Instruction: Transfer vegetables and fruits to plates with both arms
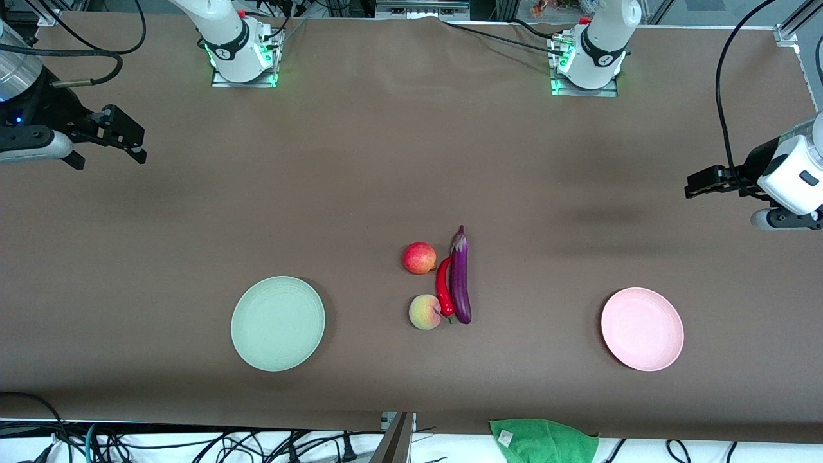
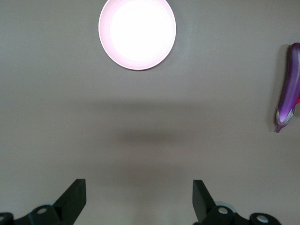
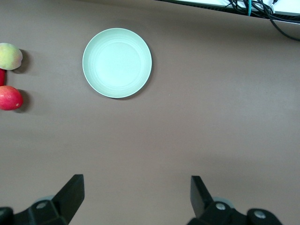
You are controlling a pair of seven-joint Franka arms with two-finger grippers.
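Observation:
The purple eggplant point(image 1: 460, 276), red chili point(image 1: 443, 286), red fruit point(image 1: 419, 258) and peach point(image 1: 425, 312) lie clustered mid-table. The mint plate point(image 1: 278, 323) lies toward the right arm's end, the pink plate point(image 1: 642, 328) toward the left arm's end; both are bare. My left gripper point(image 1: 694, 183) is open and empty, high over bare table at the left arm's end. Its wrist view shows the pink plate point(image 2: 137, 33) and eggplant point(image 2: 288, 89). My right gripper point(image 1: 132, 143) is open and empty over the right arm's end. Its wrist view shows the mint plate point(image 3: 117, 63), peach point(image 3: 9, 56) and red fruit point(image 3: 9, 98).
A green cloth point(image 1: 543, 440) hangs at the table edge nearest the front camera. Cables run along that edge and near both arm bases. The brown table cover point(image 1: 386, 161) lies bare between the bases and the cluster.

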